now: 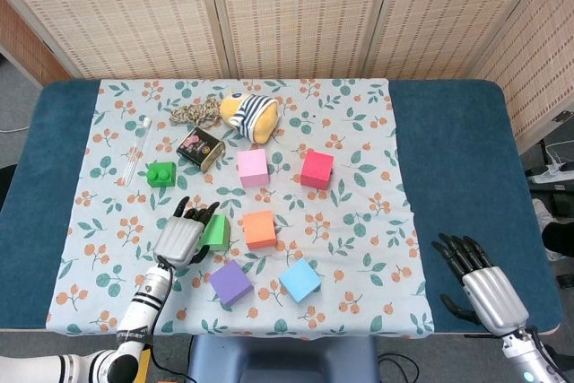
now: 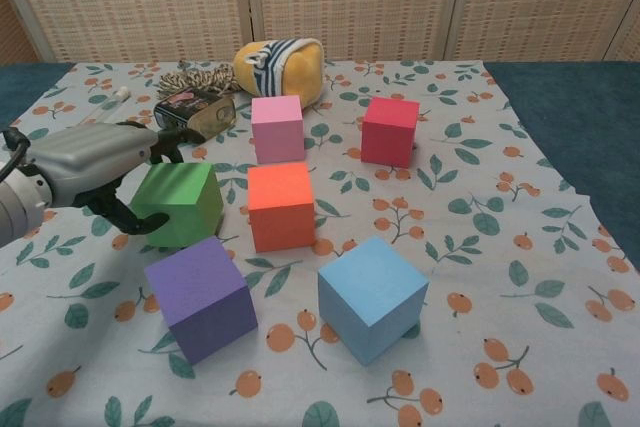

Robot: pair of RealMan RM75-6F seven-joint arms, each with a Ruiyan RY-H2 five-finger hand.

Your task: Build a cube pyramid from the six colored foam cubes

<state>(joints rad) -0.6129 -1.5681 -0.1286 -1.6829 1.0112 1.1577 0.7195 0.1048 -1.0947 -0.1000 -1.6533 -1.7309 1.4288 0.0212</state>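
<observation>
My left hand [image 1: 184,235] [image 2: 95,172] grips the green cube [image 1: 216,232] [image 2: 182,203], which sits just left of the orange cube [image 1: 259,229] [image 2: 281,205]. The purple cube [image 1: 230,282] [image 2: 201,298] and the blue cube [image 1: 300,280] [image 2: 371,298] lie in front. Behind them are the pink cube [image 1: 253,168] [image 2: 277,128] and the red cube [image 1: 317,169] [image 2: 389,130]. My right hand [image 1: 480,284] hovers open at the table's near right corner, far from the cubes.
A striped plush toy [image 1: 250,115], a rope bundle [image 1: 192,114], a small tin [image 1: 199,149], a green toy brick [image 1: 161,173] and a clear tube [image 1: 137,150] lie at the back left of the floral cloth [image 1: 359,221].
</observation>
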